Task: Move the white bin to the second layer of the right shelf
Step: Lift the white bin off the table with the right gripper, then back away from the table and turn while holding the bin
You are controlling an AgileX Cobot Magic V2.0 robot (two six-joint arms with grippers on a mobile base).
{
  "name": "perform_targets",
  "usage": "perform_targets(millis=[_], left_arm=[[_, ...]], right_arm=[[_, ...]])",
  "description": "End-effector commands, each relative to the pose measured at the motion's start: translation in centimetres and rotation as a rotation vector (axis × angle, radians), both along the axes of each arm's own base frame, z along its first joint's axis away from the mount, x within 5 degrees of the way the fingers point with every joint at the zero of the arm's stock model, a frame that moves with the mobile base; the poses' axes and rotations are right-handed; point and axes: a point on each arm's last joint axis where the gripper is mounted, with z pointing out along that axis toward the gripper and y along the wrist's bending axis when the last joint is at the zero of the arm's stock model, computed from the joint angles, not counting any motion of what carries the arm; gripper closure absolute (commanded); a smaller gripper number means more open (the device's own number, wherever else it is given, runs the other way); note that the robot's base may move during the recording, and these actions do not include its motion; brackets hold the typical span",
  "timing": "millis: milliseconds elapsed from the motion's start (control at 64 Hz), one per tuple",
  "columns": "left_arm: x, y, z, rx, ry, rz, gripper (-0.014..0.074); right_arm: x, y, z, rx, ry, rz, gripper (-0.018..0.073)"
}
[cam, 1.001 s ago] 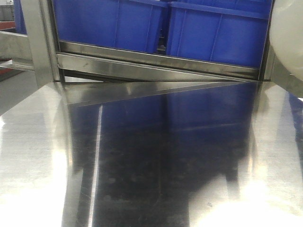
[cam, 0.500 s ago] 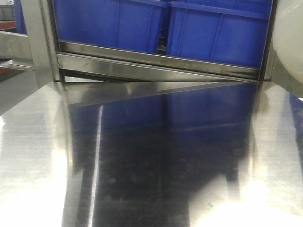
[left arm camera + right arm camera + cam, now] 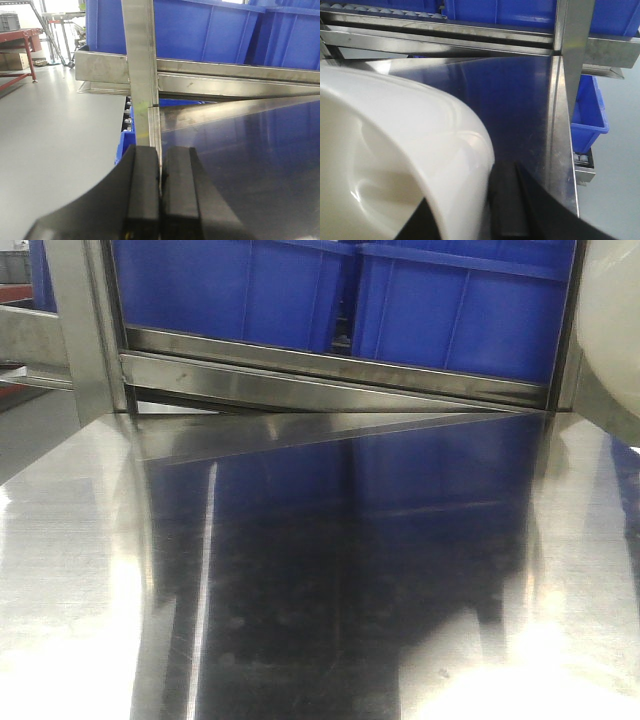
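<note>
The white bin (image 3: pixel 395 150) fills the left half of the right wrist view, raised over the steel tabletop (image 3: pixel 520 100). My right gripper (image 3: pixel 470 200) is shut on its wall, one black finger (image 3: pixel 507 200) outside and the other inside the tub. In the front view only the bin's rounded side (image 3: pixel 612 320) shows at the upper right edge, in front of a steel post (image 3: pixel 565 330). My left gripper (image 3: pixel 160 170) is shut with nothing in it, over the tabletop's left edge, facing a rack upright (image 3: pixel 142 60). The right shelf second layer is out of view.
Blue crates (image 3: pixel 330 290) stand on the rack level straight ahead, behind a steel front lip (image 3: pixel 330 375). White rollers (image 3: pixel 380 10) line that level. A lower blue crate (image 3: pixel 587 115) sits right of the tabletop. Grey floor (image 3: pixel 55 130) lies to the left.
In the front view the white bin's edge has shifted slightly to the right. Nothing else has moved.
</note>
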Motion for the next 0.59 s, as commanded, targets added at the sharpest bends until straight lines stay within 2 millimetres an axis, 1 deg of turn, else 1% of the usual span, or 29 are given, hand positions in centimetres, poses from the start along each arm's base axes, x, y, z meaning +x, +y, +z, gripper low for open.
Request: perform_targets(millis=[0, 579], left_arm=[[0.03, 0.03, -0.39, -0.019, -0.06, 0.002, 0.0512], [0.03, 0.03, -0.39, -0.019, -0.06, 0.002, 0.0512]], right_arm=[[0.13, -0.02, 1.82, 0.02, -0.123, -0.004, 0.0526], [0.13, -0.02, 1.82, 0.02, -0.123, -0.004, 0.0526]])
